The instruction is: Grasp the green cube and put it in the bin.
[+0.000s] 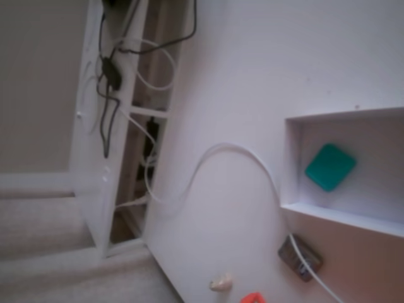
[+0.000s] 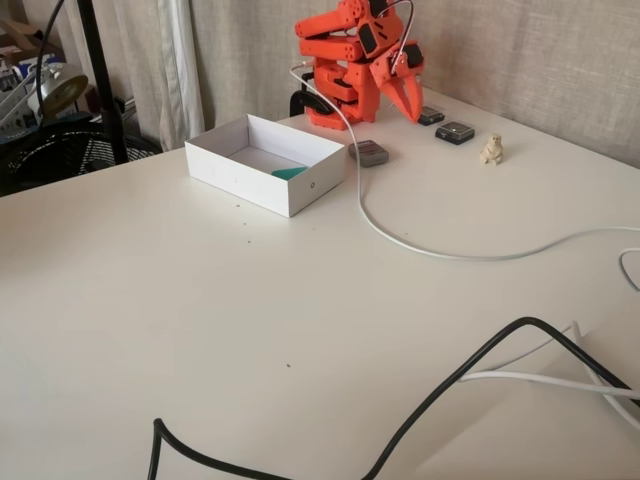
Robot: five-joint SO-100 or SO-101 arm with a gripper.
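Observation:
The green cube (image 1: 329,166) lies flat on the floor of the bin (image 1: 293,164), near its left wall in a fixed view. In another fixed view only a teal corner of the cube (image 2: 290,172) shows over the white wall of the bin (image 2: 300,190). The orange arm is folded up at the back of the table, close behind the bin. Its gripper (image 2: 412,116) points down, shut and holding nothing. An orange fingertip (image 1: 252,298) pokes in at the bottom edge.
A dark grey gadget (image 2: 370,152) with a white cable (image 2: 420,245) lies just right of the bin. Two more small gadgets (image 2: 455,131) and a beige lump (image 2: 490,150) sit near the arm. A black cable (image 2: 440,390) crosses the front of the table.

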